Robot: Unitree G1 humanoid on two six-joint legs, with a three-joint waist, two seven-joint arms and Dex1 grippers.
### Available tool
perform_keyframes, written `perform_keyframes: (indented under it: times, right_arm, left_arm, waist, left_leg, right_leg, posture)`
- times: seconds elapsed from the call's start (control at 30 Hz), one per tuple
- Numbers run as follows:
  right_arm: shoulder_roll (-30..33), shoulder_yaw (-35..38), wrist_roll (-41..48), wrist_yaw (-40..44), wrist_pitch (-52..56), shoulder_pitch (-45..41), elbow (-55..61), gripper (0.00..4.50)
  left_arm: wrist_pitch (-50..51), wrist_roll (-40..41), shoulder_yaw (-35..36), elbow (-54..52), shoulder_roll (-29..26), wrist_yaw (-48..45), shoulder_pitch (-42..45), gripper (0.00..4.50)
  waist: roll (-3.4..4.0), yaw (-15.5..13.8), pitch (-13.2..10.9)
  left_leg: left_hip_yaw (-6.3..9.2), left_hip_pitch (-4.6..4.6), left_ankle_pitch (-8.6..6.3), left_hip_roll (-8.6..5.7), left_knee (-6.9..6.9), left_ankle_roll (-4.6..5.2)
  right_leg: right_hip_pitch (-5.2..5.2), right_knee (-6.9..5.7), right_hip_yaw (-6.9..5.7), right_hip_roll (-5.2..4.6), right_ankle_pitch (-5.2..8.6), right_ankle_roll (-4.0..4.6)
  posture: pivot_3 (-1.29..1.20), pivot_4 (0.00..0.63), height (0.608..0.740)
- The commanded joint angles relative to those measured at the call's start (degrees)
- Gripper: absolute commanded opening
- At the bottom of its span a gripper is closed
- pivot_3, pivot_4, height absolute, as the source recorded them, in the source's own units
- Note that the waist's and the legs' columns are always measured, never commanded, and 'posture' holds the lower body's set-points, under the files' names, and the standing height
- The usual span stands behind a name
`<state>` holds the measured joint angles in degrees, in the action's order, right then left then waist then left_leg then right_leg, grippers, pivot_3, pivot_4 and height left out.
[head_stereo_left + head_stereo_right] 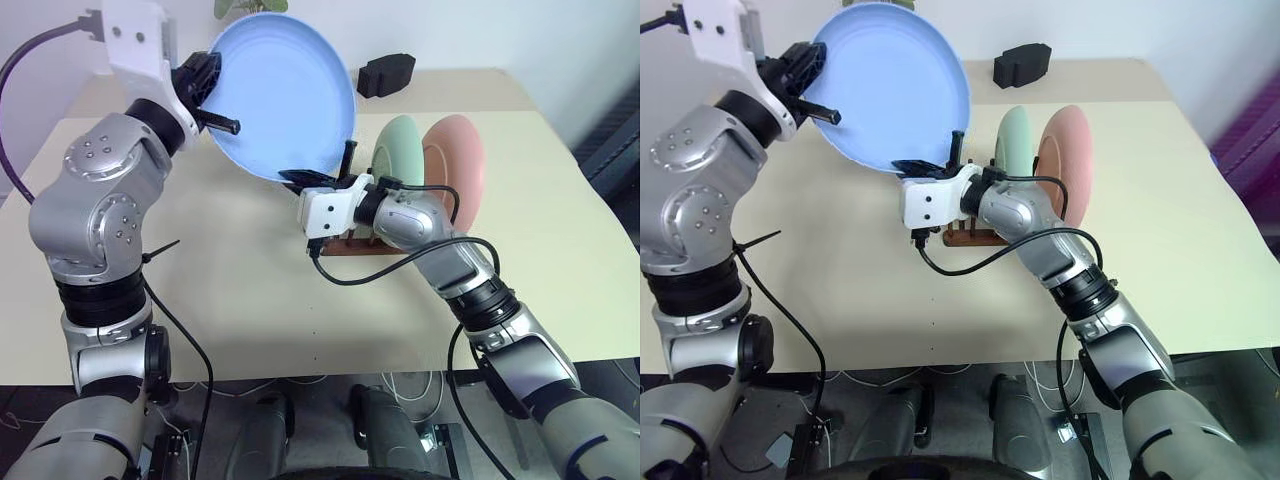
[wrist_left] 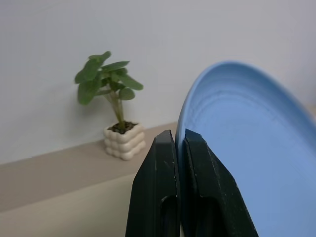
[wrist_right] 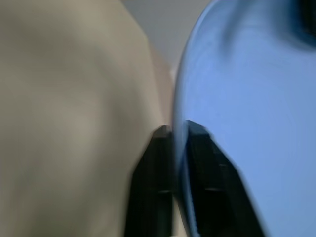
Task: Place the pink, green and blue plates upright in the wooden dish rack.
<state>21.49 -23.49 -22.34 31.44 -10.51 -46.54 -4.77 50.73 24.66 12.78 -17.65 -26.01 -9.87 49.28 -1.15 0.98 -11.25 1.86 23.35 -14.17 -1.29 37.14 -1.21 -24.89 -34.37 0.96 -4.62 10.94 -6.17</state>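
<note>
The light blue plate [image 1: 285, 95] hangs tilted in the air above the table's far left middle. My left gripper [image 1: 212, 100] is shut on its upper left rim; the left wrist view shows the rim pinched between the two black fingers [image 2: 197, 163]. My right gripper [image 1: 310, 178] is shut on the plate's lower rim, seen close in the right wrist view [image 3: 174, 129]. Just to the right, the mint green plate [image 1: 400, 150] and the salmon pink plate [image 1: 458, 165] stand upright in the dark wooden dish rack [image 1: 345, 243], partly hidden behind my right wrist.
A black block [image 1: 385, 75] sits at the far edge of the beige table [image 1: 250, 290]. A small potted plant [image 2: 111, 94] stands on a ledge by the back wall. A black cable loops from my right wrist across the table in front of the rack.
</note>
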Motion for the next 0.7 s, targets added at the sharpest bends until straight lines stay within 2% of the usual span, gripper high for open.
perform_keyframes:
  times: [0.03, 0.1, 0.3, 0.4, 0.5, 0.63, 0.7]
  right_arm:
    - [-0.3, 0.9, -0.6, -0.3, -0.2, -0.6, 0.8, 0.0]
    - [-0.3, 0.9, -0.8, -0.3, -0.2, -0.5, 0.9, 0.0]
    - [-0.4, 1.1, -2.7, -1.6, -0.7, -0.7, 0.7, 0.0]
    - [-0.4, 1.6, -3.1, -2.6, -1.1, -1.1, 0.7, 0.0]
    - [-1.4, 2.4, -1.4, -2.9, -1.4, -1.5, 0.9, 0.0]
    - [-6.8, 5.5, 8.0, -1.4, 2.2, -0.8, 5.1, 0.0]
    - [-10.0, 7.9, 14.6, -0.3, 6.7, -0.6, 7.9, 0.0]
  left_arm:
    - [-2.8, 3.6, 4.3, -1.3, 2.3, 0.0, 2.3, 0.67]
    - [-3.6, 4.7, 5.8, -1.1, 3.3, 0.2, 2.4, 1.41]
    - [-9.0, 10.1, 12.8, 0.1, 5.8, 1.5, 3.6, 4.44]
    - [-13.8, 12.9, 17.4, 1.0, 5.6, 1.9, 4.2, 4.44]
    - [-18.6, 10.5, 19.0, 2.7, 2.9, 0.8, 0.8, 4.44]
    - [-22.9, 8.7, 22.9, 8.9, -1.0, -0.9, -7.6, 4.44]
    - [-23.7, 10.4, 24.2, 10.0, -1.7, -3.5, -12.3, 4.44]
  waist:
    - [-0.01, -0.1, 0.0]
    - [-0.01, -0.2, 0.0]
    - [-0.01, 0.0, 0.0]
    - [-0.01, 0.1, 0.0]
    - [-0.01, 0.1, 0.0]
    - [0.02, 0.4, 0.0]
    - [0.0, 0.2, 0.0]
  left_leg:
    - [0.0, 0.0, 0.0, 0.0, 0.01, 0.0]
    - [0.0, 0.0, 0.01, 0.0, 0.03, -0.02]
    - [0.01, -0.01, 0.02, 0.0, 0.01, -0.03]
    - [0.0, -0.01, 0.02, 0.0, 0.01, -0.04]
    - [-0.01, -0.02, 0.02, 0.0, 0.01, -0.04]
    - [-0.06, -0.14, 0.03, 0.01, -0.02, -0.05]
    - [-0.02, -0.16, 0.03, 0.02, -0.01, -0.05]
  right_leg:
    - [0.0, 0.0, 0.0, 0.0, 0.0, 0.0]
    - [0.02, 0.0, 0.0, -0.01, 0.0, 0.0]
    - [0.01, -0.02, 0.0, -0.01, 0.0, 0.0]
    - [-0.01, -0.04, 0.0, -0.01, 0.0, 0.0]
    - [-0.01, -0.04, 0.0, -0.01, 0.0, 0.0]
    - [0.0, -0.16, 0.07, 0.01, 0.0, 0.01]
    - [-0.01, -0.3, 0.05, 0.02, 0.0, 0.01]
  posture:
    - [0.0, 0.15, 0.736]
    - [0.0, 0.15, 0.736]
    - [0.0, 0.15, 0.736]
    - [0.0, 0.15, 0.736]
    - [0.0, 0.15, 0.736]
    - [0.0, 0.15, 0.736]
    - [0.0, 0.15, 0.736]
